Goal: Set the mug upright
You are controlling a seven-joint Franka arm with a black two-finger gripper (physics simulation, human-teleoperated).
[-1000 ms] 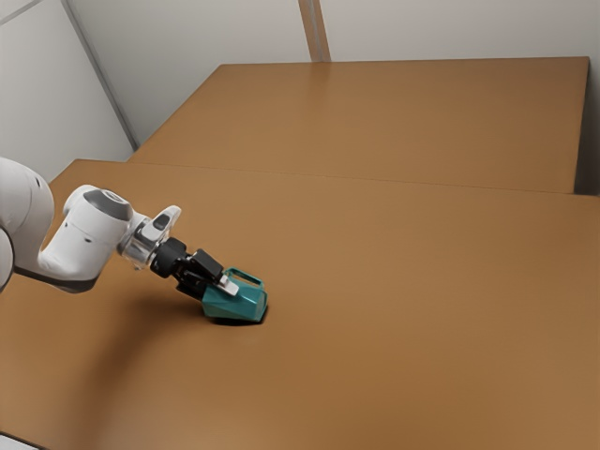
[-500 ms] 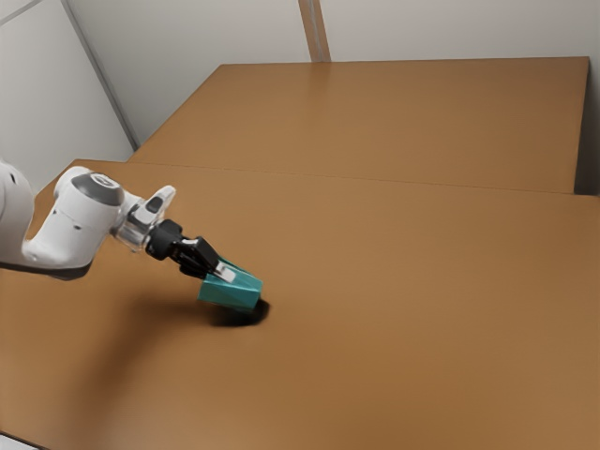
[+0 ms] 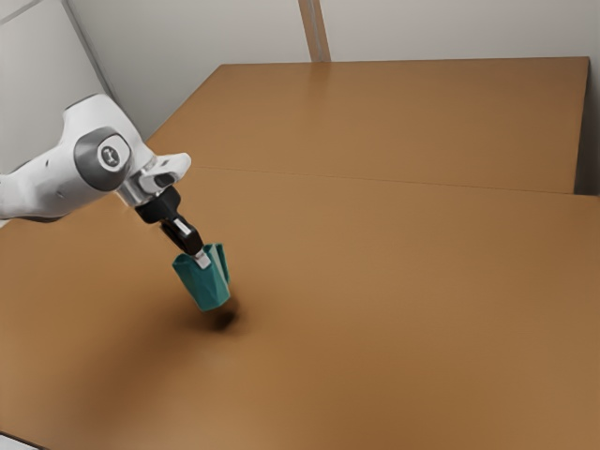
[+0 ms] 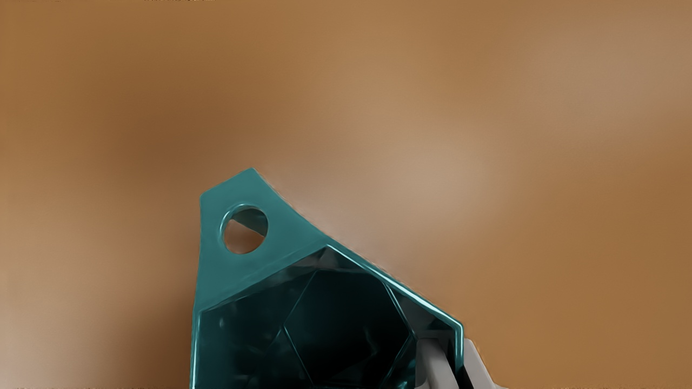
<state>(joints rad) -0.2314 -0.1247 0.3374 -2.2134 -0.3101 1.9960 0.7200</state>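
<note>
**Teal mug (image 3: 202, 283) hangs tilted over the worktop (image 3: 422, 309), pinched by its wall**

From where I stand, the exterior view's left belongs to the white arm (image 3: 56, 183), which reaches in over the brown worktop and bends downward at its wrist. Below that wrist comes the black gripper (image 3: 202, 259), slanting down toward the exterior view's right, its tips at the mug's rim.

The jaws are closed on the mug's wall: one finger (image 4: 435, 367) dips inside the mug, the other (image 4: 478, 367) sits against the outside, with the teal side pinched between them.

The mug itself hangs just above the worktop, aslant, its open mouth up toward the exterior view's left and its base down toward the right. It isn't fully upright. The wrist view looks straight into its dark, many-sided hollow. The handle (image 4: 292, 229) juts from the side, away from the fingers, and a round hole (image 4: 254, 217) runs through it; in the exterior view it lies on the mug's right-hand side.

Just beneath the base, a small dark shadow (image 3: 223, 321) falls on the wood. Farther right, the worktop stretches away, and behind it spreads another brown surface (image 3: 403, 122), backed by a pale wall (image 3: 450, 28).
</note>
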